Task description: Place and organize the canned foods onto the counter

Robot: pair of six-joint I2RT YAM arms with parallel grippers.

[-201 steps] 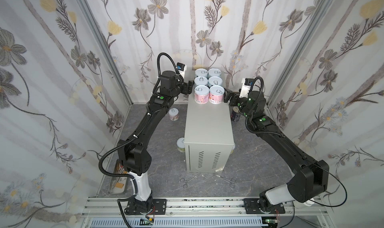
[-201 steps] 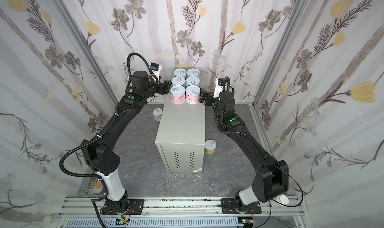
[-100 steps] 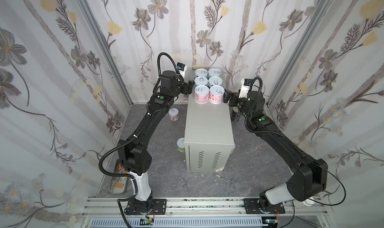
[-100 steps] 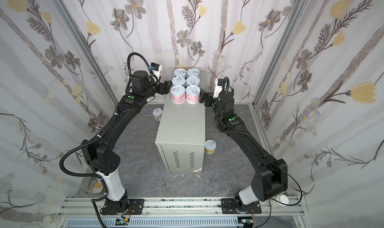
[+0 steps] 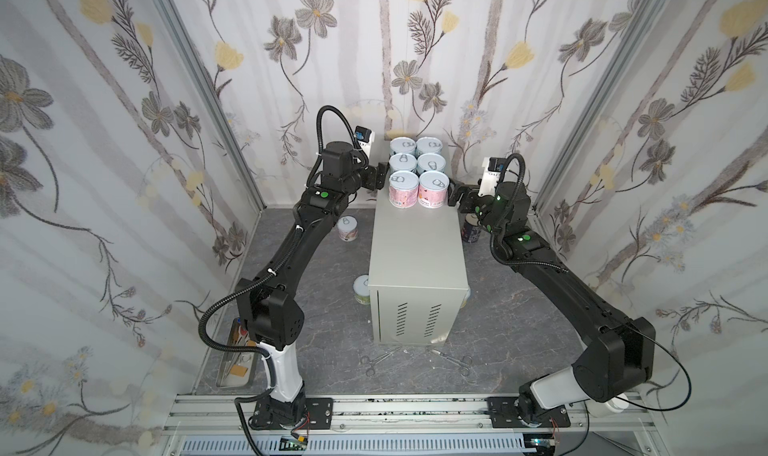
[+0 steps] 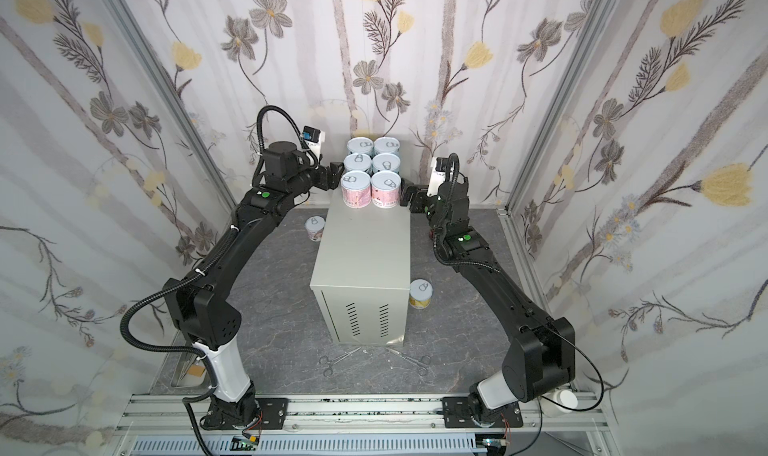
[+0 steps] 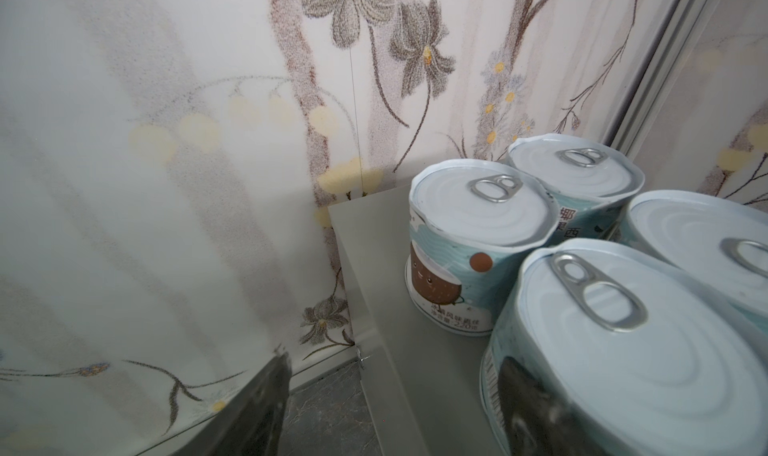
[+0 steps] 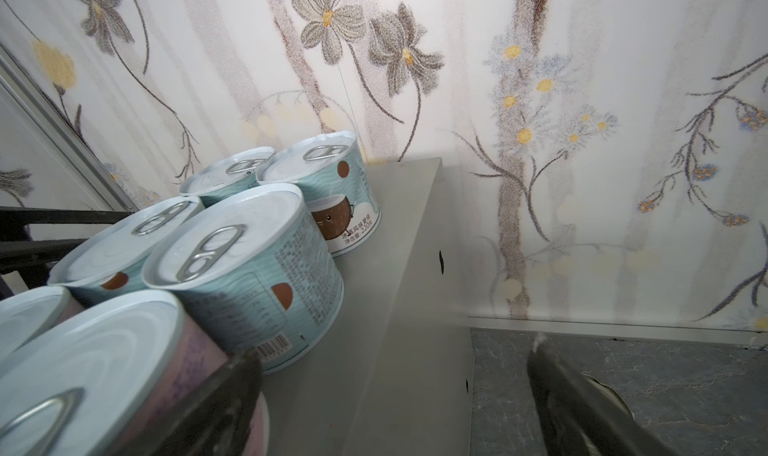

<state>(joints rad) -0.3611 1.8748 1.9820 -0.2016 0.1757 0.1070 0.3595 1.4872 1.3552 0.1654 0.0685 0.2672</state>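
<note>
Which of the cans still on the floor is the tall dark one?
The tall dark-blue can right of the grey metal box; the others are short and pastel.

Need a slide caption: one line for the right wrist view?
Six cans grouped on the grey counter, open right gripper beside them.

Lighting: bright, even, diffuse; soft shadows on the floor (image 5: 316,267) beside the tabletop (image 5: 417,246). Top views sharp, edges bowed. Wrist views: nearest cans (image 7: 631,350) and fingers (image 8: 582,408) blurred; wallpaper grainy.
</note>
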